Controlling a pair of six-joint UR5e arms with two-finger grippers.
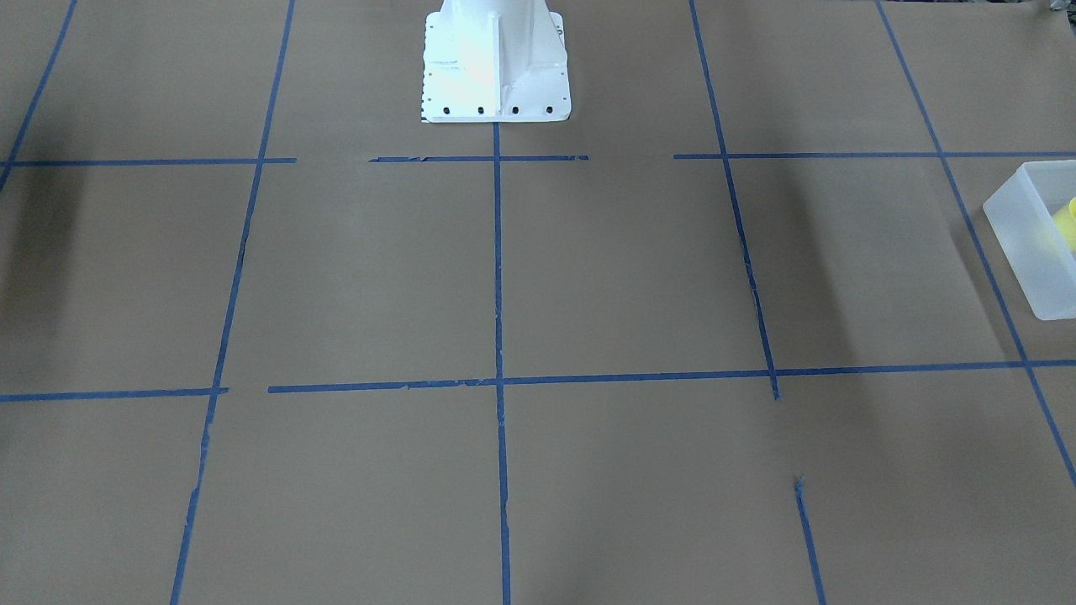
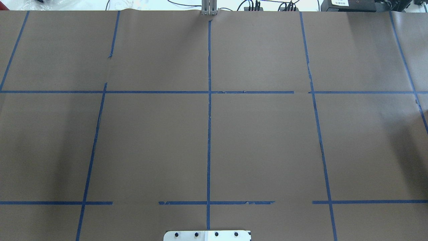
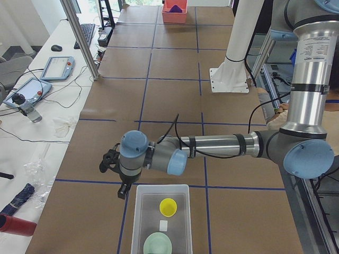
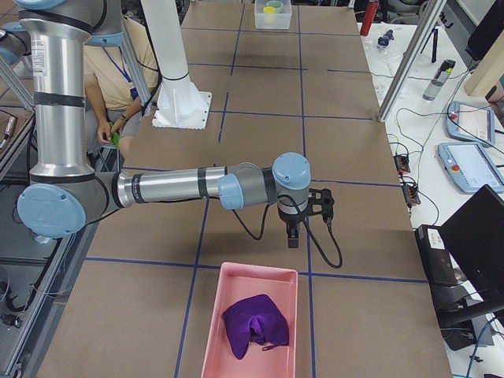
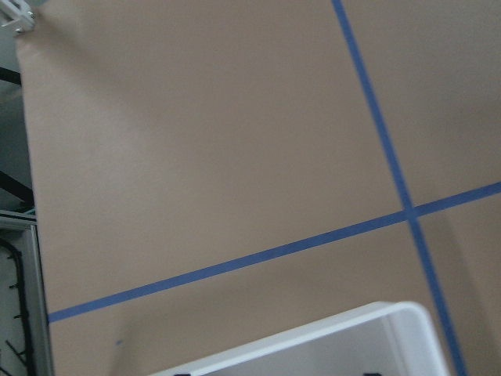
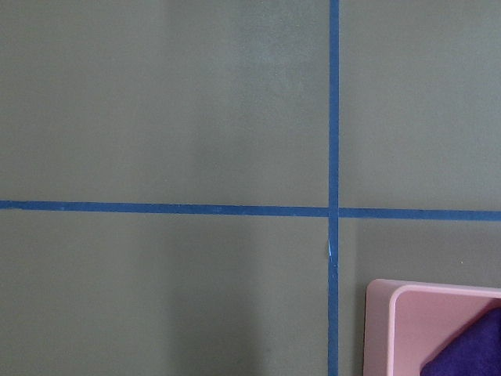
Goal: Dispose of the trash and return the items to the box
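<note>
Brown-papered desk [image 2: 260, 140] gridded with blue tape [image 2: 209, 100], filling the overhead and front views, with the white robot base [image 1: 496, 67] standing at top centre of the front one. Finding the box [image 3: 178, 233] at the bottom centre of the left-end view, sitting flat on the desk; also showing, cut off, at the right edge of the front view. Seeing the cup [image 3: 168, 207] inside it, mouth up, in the upper half of the box. Seeing the bowl [image 3: 158, 245] inside too, down by the bottom edge of the frame, apart from the cup, with a small white slip [image 3: 163, 225] lying between them. Hanging just off the box's upper left corner in that frame: left tool [image 3: 123, 190], pointing down — spread open. Hanging just past the upper rim of a pink bin [image 4: 252, 287] at the bottom centre of the right-end view: right tool [image 4: 292, 236], pointing down — cannot tell whether spread or closed. Lying in the pink bin: a crumpled purple cloth [image 4: 253, 324].
</note>
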